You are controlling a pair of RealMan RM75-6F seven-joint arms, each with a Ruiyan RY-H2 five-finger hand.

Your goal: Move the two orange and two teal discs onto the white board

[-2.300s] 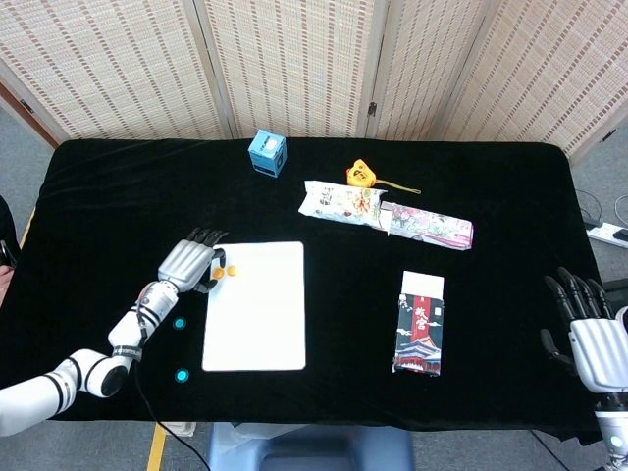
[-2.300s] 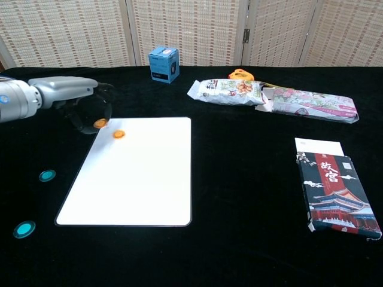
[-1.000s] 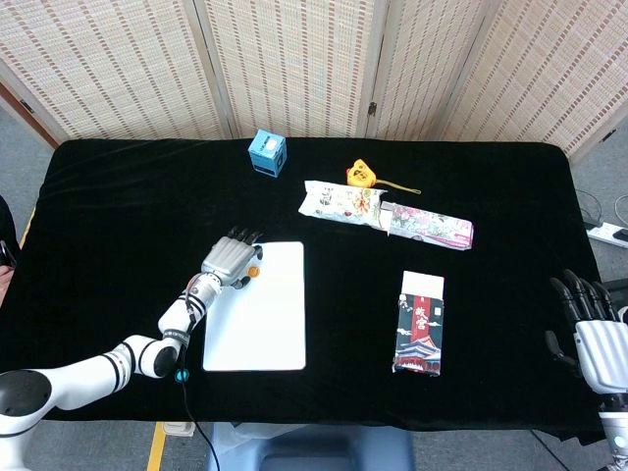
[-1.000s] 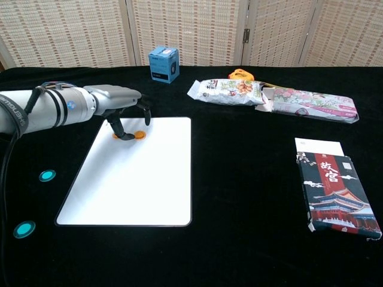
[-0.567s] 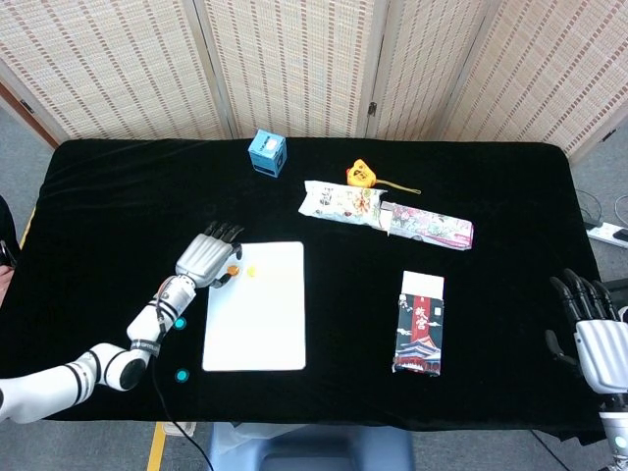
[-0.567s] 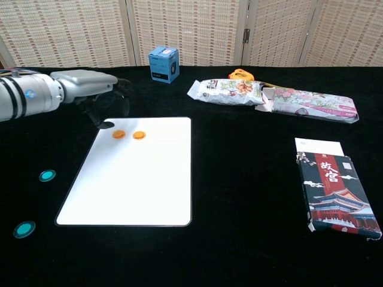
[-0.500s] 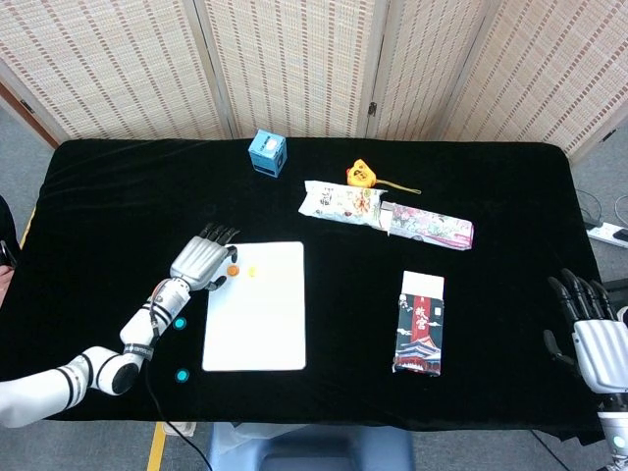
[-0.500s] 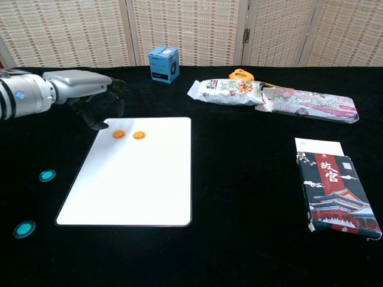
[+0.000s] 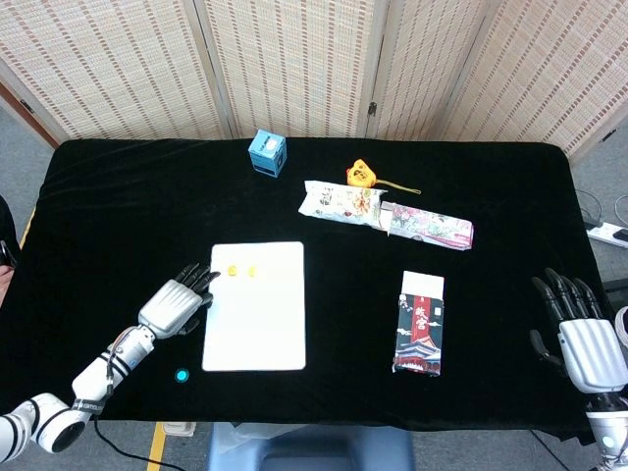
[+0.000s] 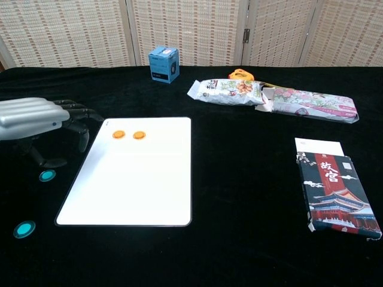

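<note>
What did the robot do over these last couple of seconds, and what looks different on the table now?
The left hand set the second orange disc on the white board beside the first orange disc, let go, and drew back toward the far teal disc, fingers spread above it, holding nothing. The other teal disc, the right hand and everything else on the table stayed put.

The left hand [image 10: 36, 122] hovers above a teal disc [image 10: 47, 175] beside the white board [image 10: 137, 185] bearing 2 orange discs [image 10: 118, 134].

Two discs [image 10: 128, 135] side by side on the board's [image 10: 134, 185] far end, two more discs [image 10: 36, 202] on the table left of it.
</note>
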